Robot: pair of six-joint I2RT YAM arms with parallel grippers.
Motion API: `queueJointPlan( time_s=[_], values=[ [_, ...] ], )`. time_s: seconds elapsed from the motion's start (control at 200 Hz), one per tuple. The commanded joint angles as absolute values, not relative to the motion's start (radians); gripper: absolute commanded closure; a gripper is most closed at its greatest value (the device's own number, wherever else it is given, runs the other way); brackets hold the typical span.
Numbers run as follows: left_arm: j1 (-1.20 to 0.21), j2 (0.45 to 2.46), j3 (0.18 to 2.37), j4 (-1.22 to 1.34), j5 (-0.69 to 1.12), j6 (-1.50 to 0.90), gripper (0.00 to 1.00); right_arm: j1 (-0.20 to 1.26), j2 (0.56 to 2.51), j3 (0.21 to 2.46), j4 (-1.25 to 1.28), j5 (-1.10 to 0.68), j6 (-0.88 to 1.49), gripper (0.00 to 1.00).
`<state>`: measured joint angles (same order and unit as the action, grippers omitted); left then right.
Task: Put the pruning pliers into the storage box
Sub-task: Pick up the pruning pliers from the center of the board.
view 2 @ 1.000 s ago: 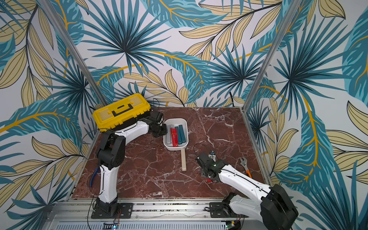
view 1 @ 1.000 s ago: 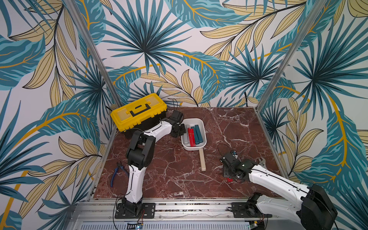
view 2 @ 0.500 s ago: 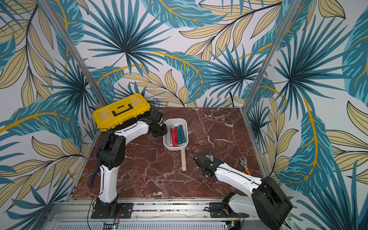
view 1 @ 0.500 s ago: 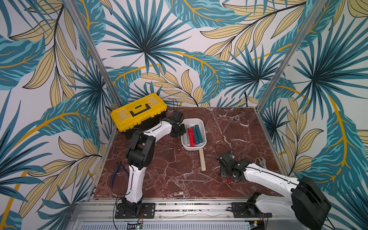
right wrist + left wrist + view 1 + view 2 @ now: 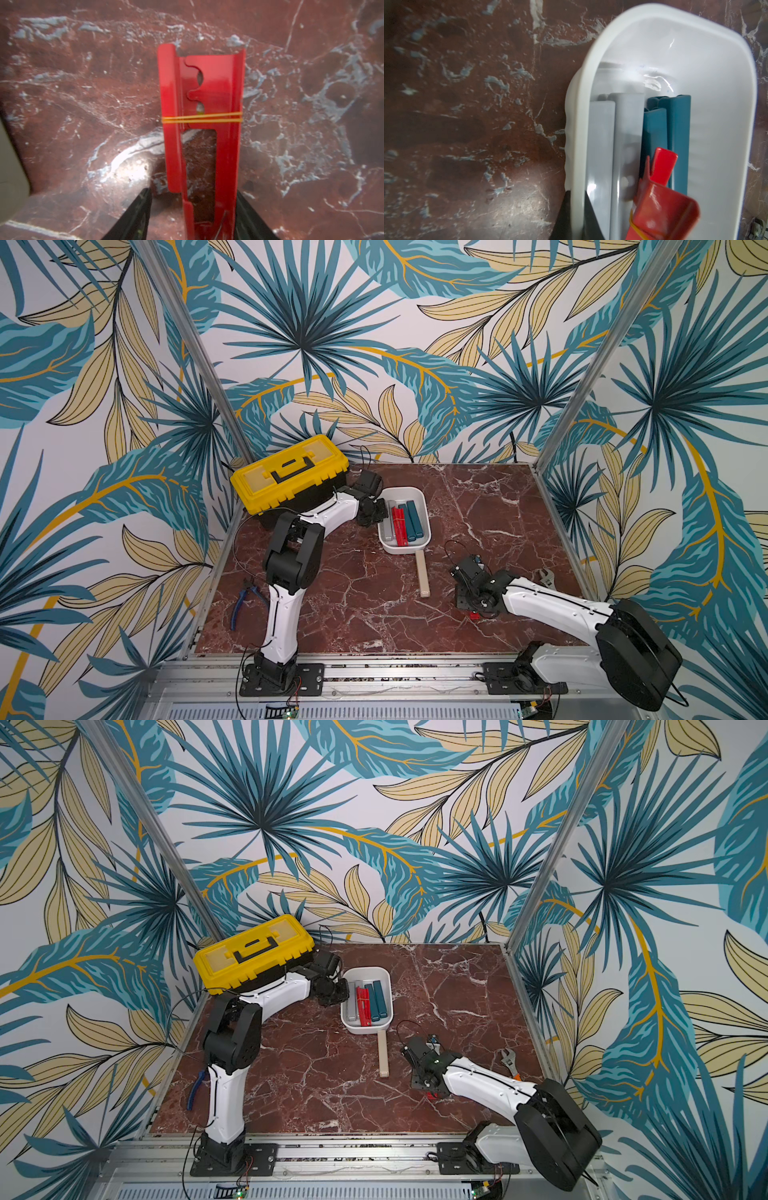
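The red pruning pliers point(image 5: 199, 124) outside the box lie on the marble table point(image 5: 353, 614) at near right, where they lay a second ago. What has changed is the right gripper point(image 5: 193, 192), which has slid a little left and settled over them. Its jaws stand part-way apart astride the bar, one finger against its flank and a gap showing at the other. I judge the grasp is being set, not yet made.

The beige pliers point(image 5: 422, 578) also wait on the table, just at the near end of the storage box point(image 5: 402, 549), which sits mid-table toward the far side. The stored pliers point(image 5: 405, 520) lie in it side by side: two grey, one red, two teal. So two are left to go in.

The left gripper point(image 5: 576, 199) has not moved and is pinched tight on the box's left wall.

In both top views the right arm hides all but a red sliver of the target. Only the right wrist view shows the jaws around it and the yellow rubber band point(image 5: 202, 117). The pinch on the rim shows only in the left wrist view.
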<state>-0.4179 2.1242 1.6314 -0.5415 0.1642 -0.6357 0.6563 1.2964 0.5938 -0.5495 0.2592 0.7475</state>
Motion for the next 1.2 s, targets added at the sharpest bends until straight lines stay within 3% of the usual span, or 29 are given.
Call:
queueJointPlan(
  time_s=[0.0,0.586,1.197],
  values=[
    [-0.414,2.036,1.638,-0.48,0.204,-0.632,1.0,0.66,1.32,0.625,-0.517,0.252,0.727,0.39],
    [-0.408,2.043,1.655,-0.491,0.209,-0.627,1.0,0.65,1.388,0.66,-0.514,0.313,0.763,0.42],
    [-0.408,2.044,1.644,-0.483,0.215,-0.626,1.0,0.639,1.39,0.625,-0.476,0.316,0.802,0.58]
  ],
)
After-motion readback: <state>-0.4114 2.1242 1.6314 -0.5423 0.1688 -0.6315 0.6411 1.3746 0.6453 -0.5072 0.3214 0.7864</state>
